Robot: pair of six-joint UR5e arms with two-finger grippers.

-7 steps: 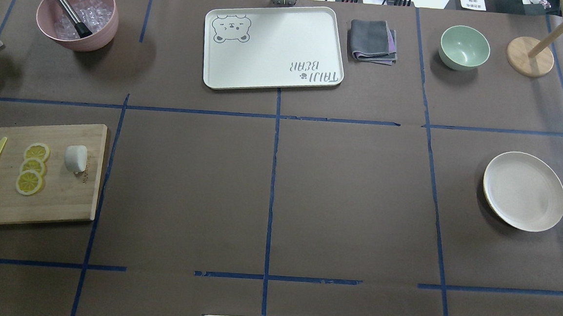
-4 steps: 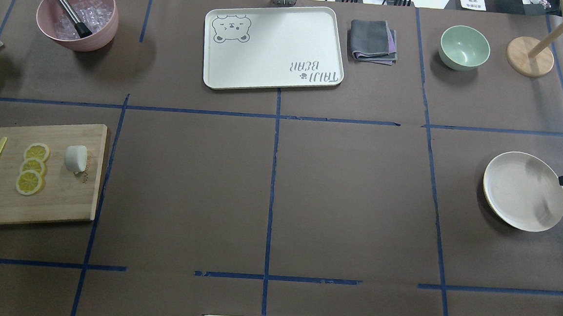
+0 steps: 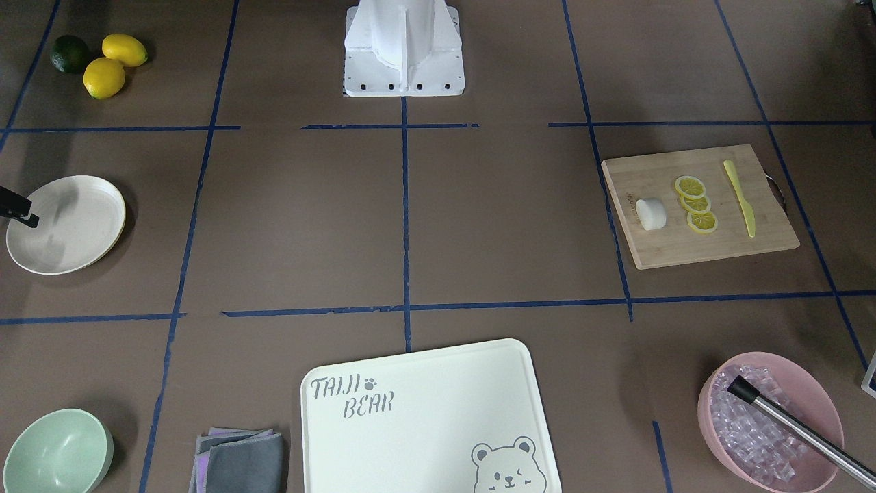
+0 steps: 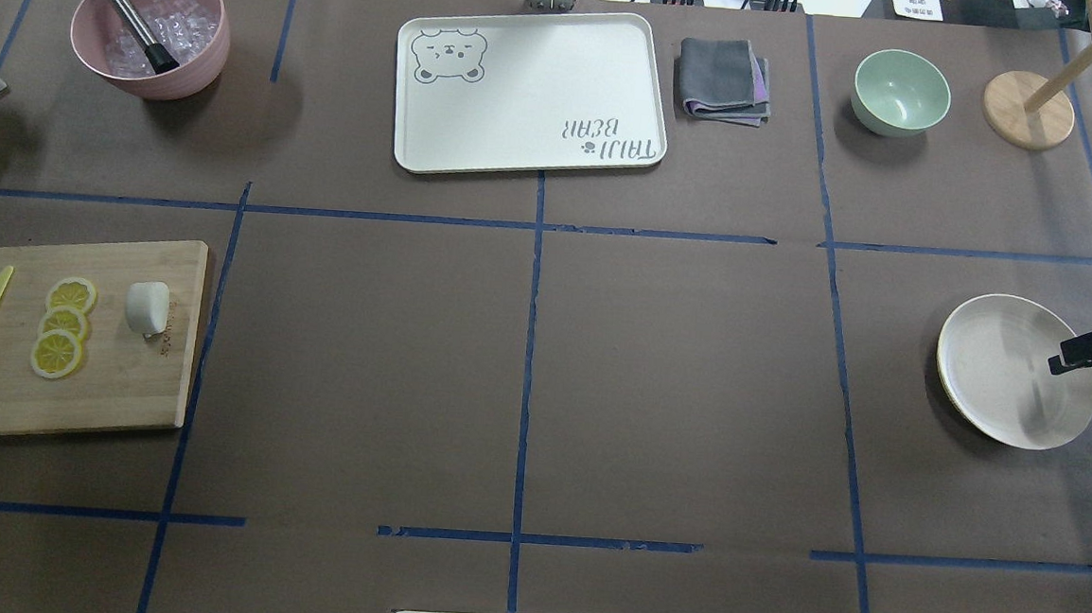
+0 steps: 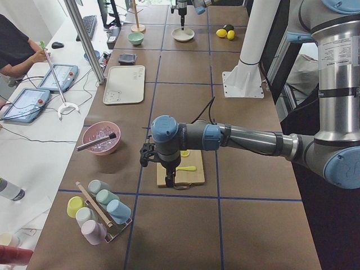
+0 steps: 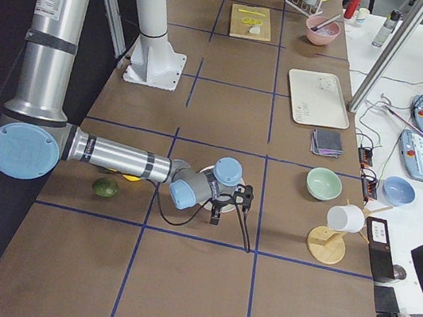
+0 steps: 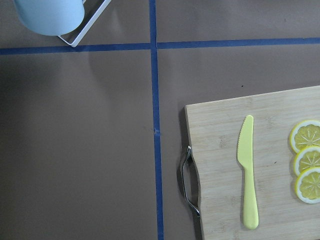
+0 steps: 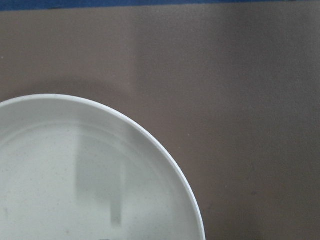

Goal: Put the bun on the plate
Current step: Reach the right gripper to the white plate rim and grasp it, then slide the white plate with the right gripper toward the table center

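Note:
The bun (image 4: 148, 307) (image 3: 651, 213), a small white lump, lies on the wooden cutting board (image 4: 114, 394) beside three lemon slices (image 4: 61, 326). Far across the table rests the empty cream plate (image 4: 1006, 373) (image 3: 65, 223) (image 8: 75, 175). My right gripper (image 4: 1074, 356) (image 3: 24, 216) reaches in from the table's edge above the plate's outer rim; only a black part of it shows, so I cannot tell its state. My left gripper (image 5: 169, 179) hangs over the cutting board's outer end, seen only in the exterior left view, so I cannot tell its state either. Neither gripper touches the bun.
A yellow knife (image 7: 247, 170) lies on the board near its metal handle (image 7: 187, 180). Along the far side stand a pink ice bowl (image 4: 150, 31), a bear-printed tray (image 4: 531, 92), a folded cloth (image 4: 723, 78), a mint bowl (image 4: 900, 91) and a wooden stand (image 4: 1029, 109). Lemons (image 3: 113, 61) sit near the robot's base.
The right gripper has come in from the overhead view's right edge and moved left over the plate's rim. The bun and the board have not moved.

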